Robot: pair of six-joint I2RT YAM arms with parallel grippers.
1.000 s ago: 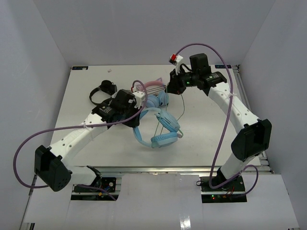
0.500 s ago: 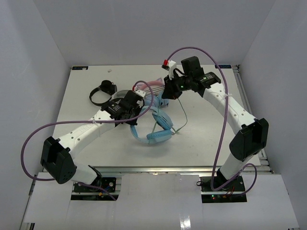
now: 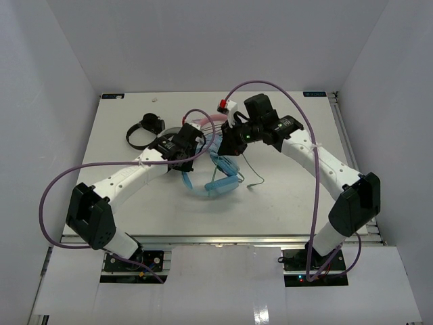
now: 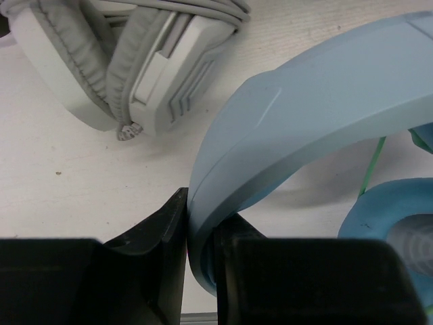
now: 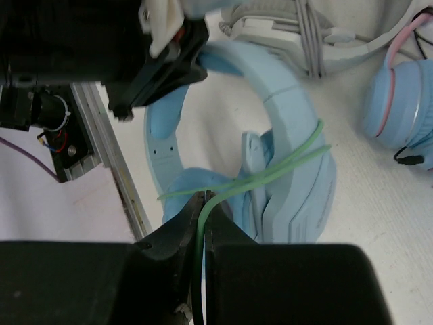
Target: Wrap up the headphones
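The light-blue headphones [image 3: 220, 181] are held up over the table's middle, with their folded cups in the right wrist view [image 5: 298, 196]. My left gripper [image 3: 192, 157] is shut on their headband [image 4: 284, 128], pinched between the black fingers. My right gripper [image 3: 229, 146] is shut on the thin pale-green cable [image 5: 270, 172], which crosses the headband and cups in two strands. The cable's loose end [image 3: 254, 177] trails on the table to the right of the headphones.
A grey-white pair of headphones [image 4: 128, 61] lies just behind the left gripper. A pink pair with blue cups [image 5: 399, 101] lies beside it at the back. A black pair [image 3: 143, 128] sits at the back left. The table's metal front rail [image 5: 111, 156] shows in the right wrist view.
My right gripper has moved left and toward the headphones with the cable, drawing it across the headband. My left gripper has moved back and left with the headband, and the headphones shifted with it.
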